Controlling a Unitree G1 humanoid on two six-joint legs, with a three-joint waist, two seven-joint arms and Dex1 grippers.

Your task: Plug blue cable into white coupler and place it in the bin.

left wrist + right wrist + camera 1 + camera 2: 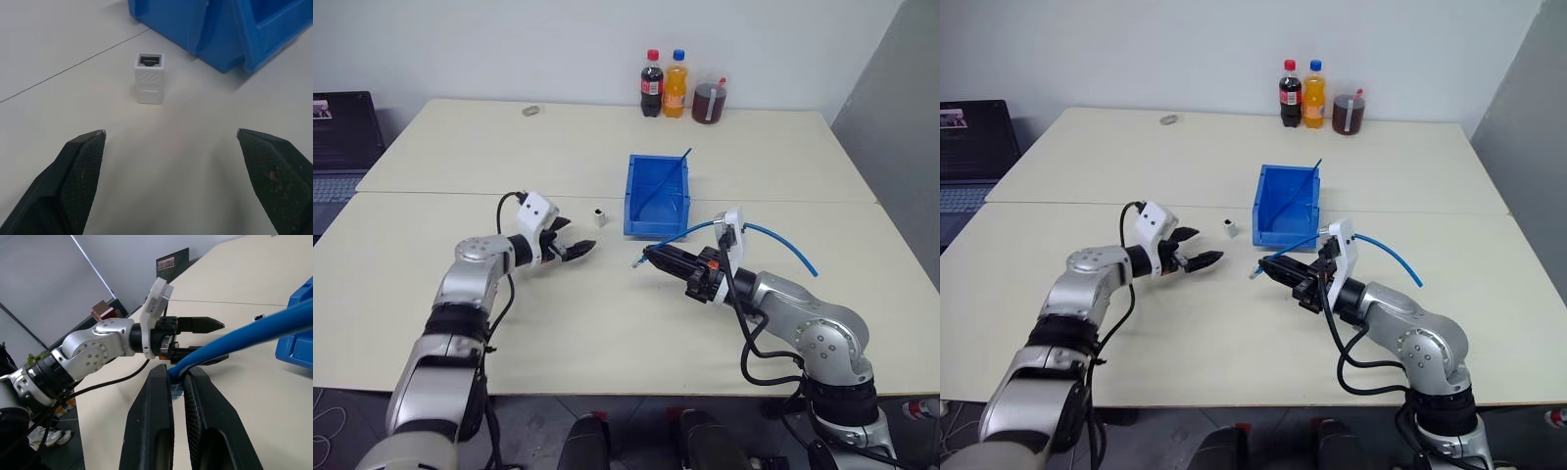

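The bin (658, 192) holds a thin rod (668, 182), seemingly; left hand (572, 241) spread, right hand (651, 257) grips blue cable (783, 240).

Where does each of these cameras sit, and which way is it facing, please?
Left and right eye views: on the head, looking forward and down at the table; both arms show.
Left wrist view: along the open left gripper toward the white coupler and the bin.
Right wrist view: along the right gripper, shut on the blue cable, facing the left gripper.
Shared: coupler and bin.
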